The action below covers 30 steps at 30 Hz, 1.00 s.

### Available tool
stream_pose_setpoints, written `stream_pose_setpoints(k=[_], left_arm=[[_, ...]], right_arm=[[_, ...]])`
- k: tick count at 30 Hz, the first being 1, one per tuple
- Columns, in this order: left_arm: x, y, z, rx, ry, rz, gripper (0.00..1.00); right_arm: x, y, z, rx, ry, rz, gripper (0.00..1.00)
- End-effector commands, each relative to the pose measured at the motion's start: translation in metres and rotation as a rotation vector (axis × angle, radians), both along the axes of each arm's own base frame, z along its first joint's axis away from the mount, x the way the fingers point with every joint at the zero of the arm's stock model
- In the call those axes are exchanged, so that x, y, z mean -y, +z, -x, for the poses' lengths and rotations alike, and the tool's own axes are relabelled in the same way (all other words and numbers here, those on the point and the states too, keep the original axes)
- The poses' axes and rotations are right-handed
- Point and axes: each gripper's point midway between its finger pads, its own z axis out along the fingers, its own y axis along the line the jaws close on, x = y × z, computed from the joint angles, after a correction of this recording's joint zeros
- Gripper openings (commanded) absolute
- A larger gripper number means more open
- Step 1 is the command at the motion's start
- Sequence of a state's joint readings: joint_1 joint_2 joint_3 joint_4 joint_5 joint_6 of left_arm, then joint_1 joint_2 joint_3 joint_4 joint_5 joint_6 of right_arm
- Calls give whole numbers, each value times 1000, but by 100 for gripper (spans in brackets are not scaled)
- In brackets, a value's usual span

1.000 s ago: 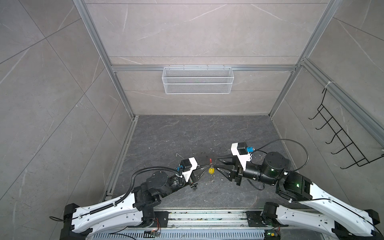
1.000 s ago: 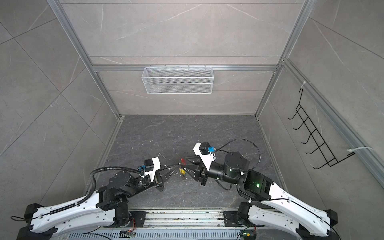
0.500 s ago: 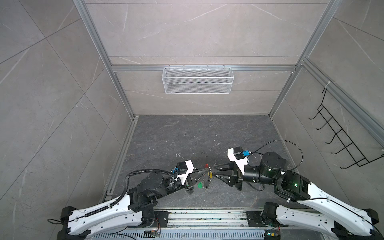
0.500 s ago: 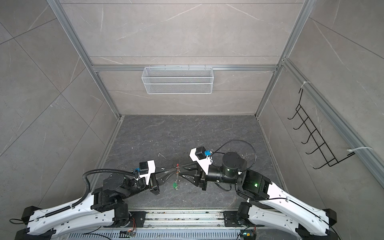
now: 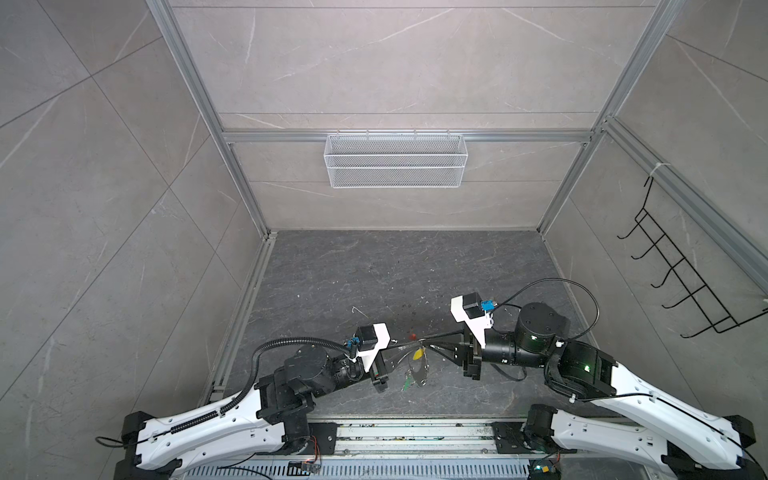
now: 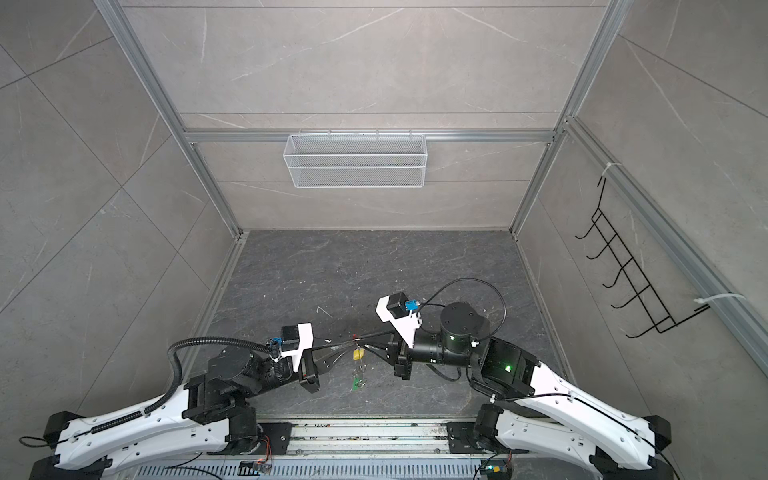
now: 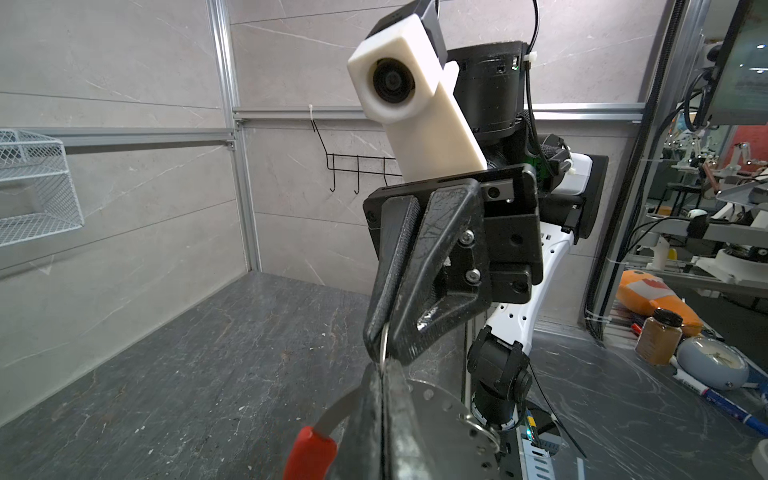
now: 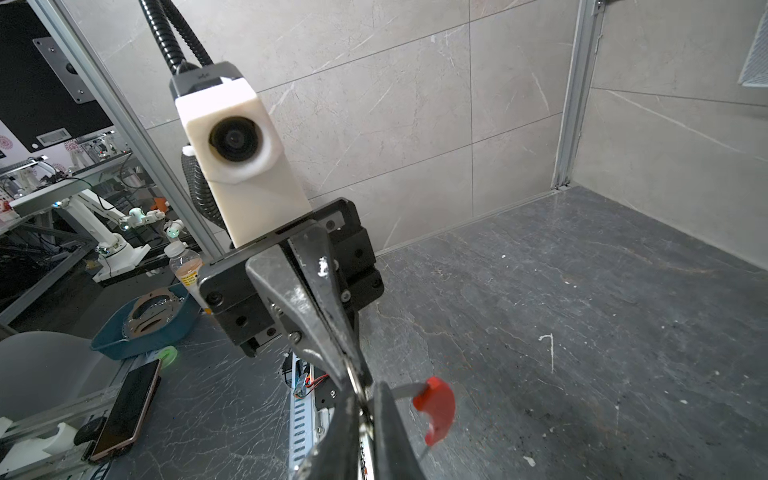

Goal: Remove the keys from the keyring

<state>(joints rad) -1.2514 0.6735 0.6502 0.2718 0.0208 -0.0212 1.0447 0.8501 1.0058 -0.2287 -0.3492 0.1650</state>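
In both top views, L gripper (image 6: 347, 342) & R gripper (image 6: 365, 340) meet tip to tip over front-centre of floor (image 6: 374, 270). Keyring (image 6: 354, 335) sits btwn them: L gripper at its 9 o'clock, R at 3. Keys (image 6: 358, 354) hang at its 6 o'clock, 2nd key (image 6: 356, 384) further toward 6. Wire basket (image 6: 355, 176) on back wall, 12 o'clock. Hook rack (image 6: 631, 259) on R wall, approx 2 o'clock, well apart.

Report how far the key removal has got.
Done: nothing clearly finished. In hand: the left claw and right claw are both shut on the keyring, held above the floor. Left: the yellow key hangs under it; the green key sits lower, attachment unclear.
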Motion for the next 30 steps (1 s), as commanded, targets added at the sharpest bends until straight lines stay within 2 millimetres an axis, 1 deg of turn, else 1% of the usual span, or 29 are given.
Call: stream_pose_setpoints(k=[1, 2, 3, 6, 10, 11, 13, 20, 23, 27, 30], left_arm=[[-2, 21, 3, 14, -12, 62, 0], [-1, 20, 2, 12, -9, 59, 0], [-1, 20, 2, 10, -11, 58, 0], [-1, 17, 0, -9, -1, 37, 0], [-5, 9, -6, -51, 37, -9, 29], [-7, 7, -6, -60, 40, -23, 32], [-10, 3, -5, -77, 38, -52, 36], [-16, -1, 8, -96, -25, -142, 36], [-16, -5, 12, -104, -48, -186, 34], [-7, -12, 17, -118, -90, -227, 30], [-1, -16, 18, -126, -110, -246, 29]], right_arm=[[-2, 3, 1, -11, 8, -7, 4], [-2, 2, 1, -13, 8, -2, 1], [-1, 3, 1, -15, 6, 0, 0], [2, 1, 0, -19, -8, 31, 0], [10, -7, -2, -48, -36, 139, 0], [12, -10, -2, -53, -38, 181, 0], [16, -15, -4, -68, -53, 255, 0], [24, -32, -1, -99, -25, 467, 0], [25, -34, 2, -103, 4, 522, 0], [24, -30, 7, -101, 40, 530, 0], [22, -28, 9, -100, 65, 533, 0]])
